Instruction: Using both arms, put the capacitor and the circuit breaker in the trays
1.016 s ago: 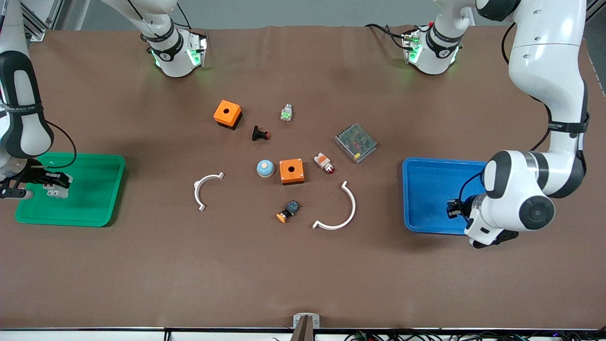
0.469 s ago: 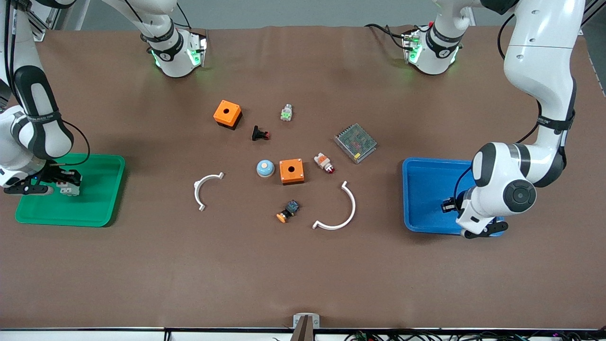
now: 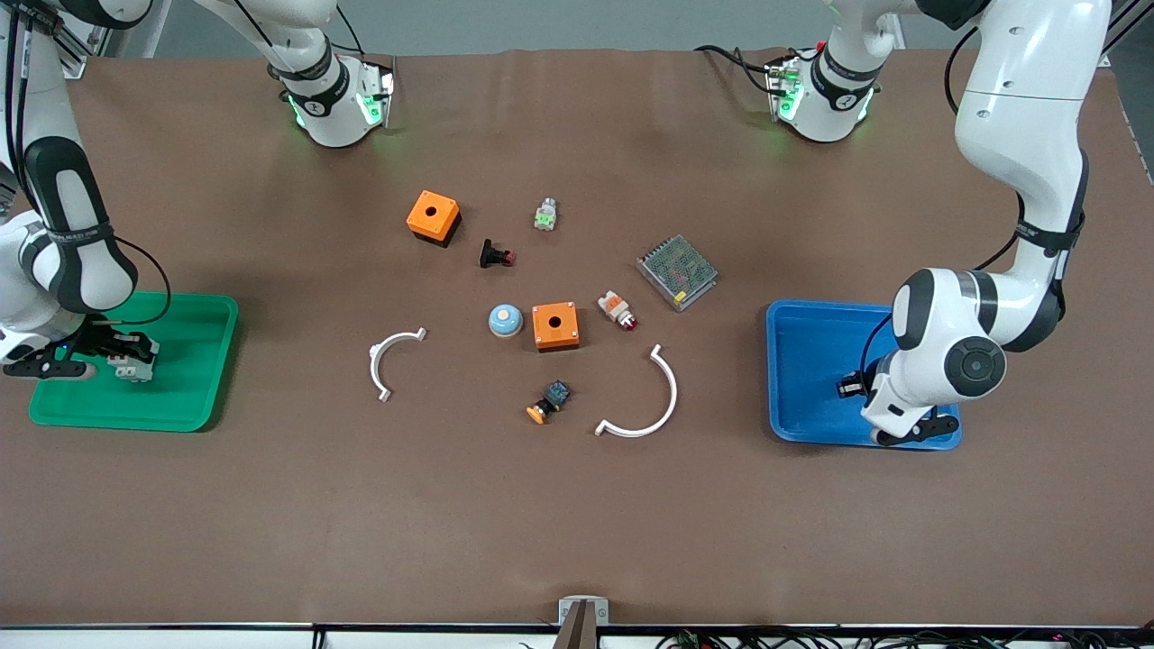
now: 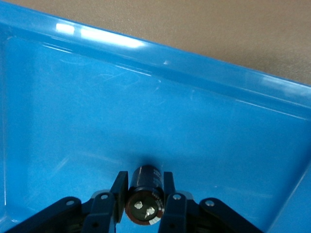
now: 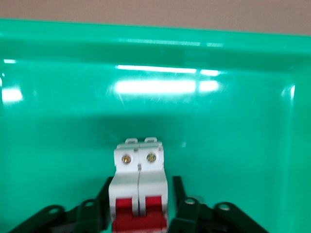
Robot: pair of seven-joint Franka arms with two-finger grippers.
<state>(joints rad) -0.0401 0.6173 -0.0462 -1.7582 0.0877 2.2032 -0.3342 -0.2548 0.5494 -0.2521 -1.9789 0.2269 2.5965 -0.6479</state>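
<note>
Left wrist view first: the left tool point(image 4: 142, 204) has its fingers closed snugly on the capacitor point(image 4: 145, 194), low over the floor of the blue tray point(image 4: 204, 87) at the left arm's end of the desk point(image 3: 577, 505). Whether the part touches the floor, I cannot tell. Over at the right arm's end, the right tool point(image 5: 141, 208) is opening its fingers around the circuit breaker point(image 5: 139, 187), red levers toward the camera, down inside the green tray point(image 5: 155, 53). In the front view the breaker point(image 3: 126, 363) sits well inside the green tray's rim point(image 3: 216, 361), while the left tool point(image 3: 852, 386) hangs over the blue tray point(image 3: 811, 361) with the wrist hiding much of it. So the capacitor also looks ready for release, I'd say. The risks from here: the capacitor is a round cylinder and could roll once freed, or stick to a finger and get dragged up as the tool lifts. The breaker, if let go while tilted or above the floor, could tip over. The clutter mid-desk stays out of this.
</note>
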